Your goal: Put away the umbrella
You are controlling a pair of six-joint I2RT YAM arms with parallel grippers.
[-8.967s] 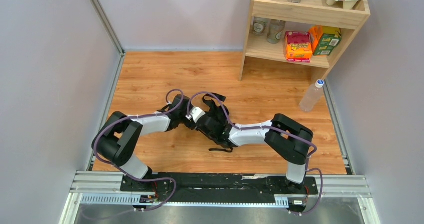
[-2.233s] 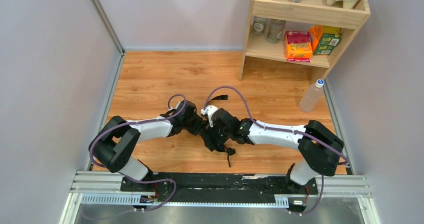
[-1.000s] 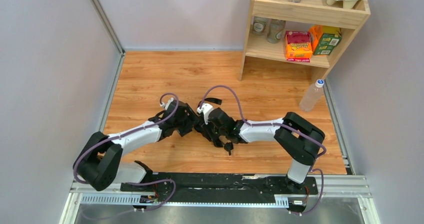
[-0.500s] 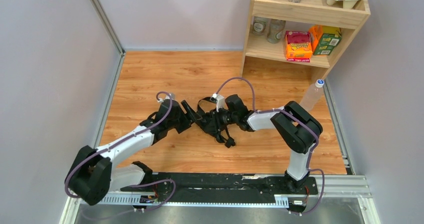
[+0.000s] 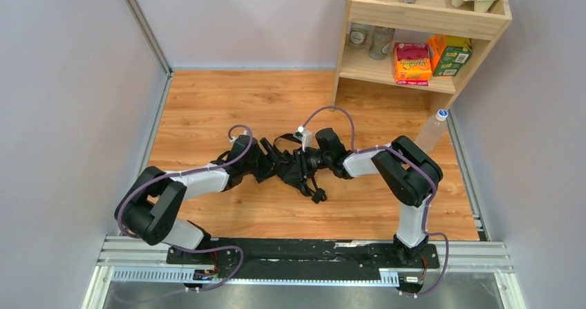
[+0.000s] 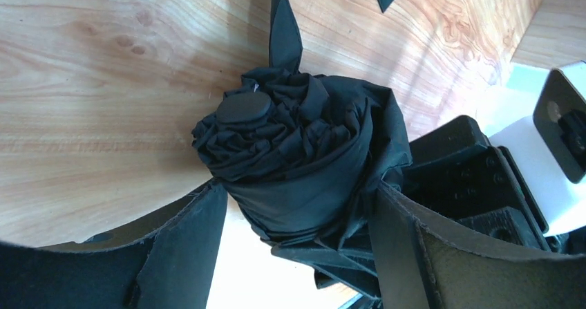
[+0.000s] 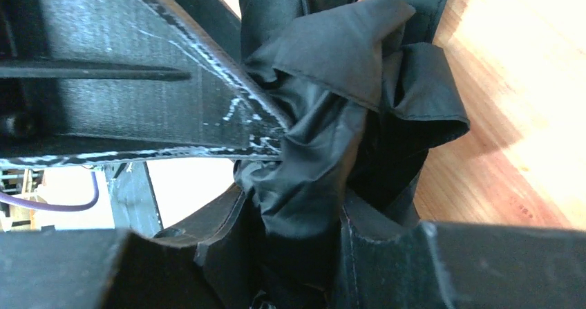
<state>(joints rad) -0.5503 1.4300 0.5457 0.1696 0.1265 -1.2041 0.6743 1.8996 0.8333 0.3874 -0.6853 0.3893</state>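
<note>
The black folded umbrella (image 5: 290, 165) lies on the wooden floor in the middle of the top view, between both grippers. Its closing strap (image 5: 280, 142) sticks out behind it and its small handle end (image 5: 316, 197) points toward the near edge. My left gripper (image 5: 268, 162) comes from the left and is open around the rolled fabric; in the left wrist view the umbrella (image 6: 297, 150), with its round cap (image 6: 243, 106), sits between the fingers (image 6: 186, 247). My right gripper (image 5: 307, 161) comes from the right and is shut on bunched umbrella fabric (image 7: 325, 136).
A wooden shelf (image 5: 414, 19) with boxes, cups and jars stands at the back right. A clear plastic bottle (image 5: 430, 132) stands on the floor beside it. Grey walls close the floor on the left, back and right. The arms' base rail (image 5: 297, 254) runs along the near edge.
Over the last second the umbrella was carried a little back and turned. The left arm folded in and its gripper opened around the umbrella; the right gripper kept its hold.
</note>
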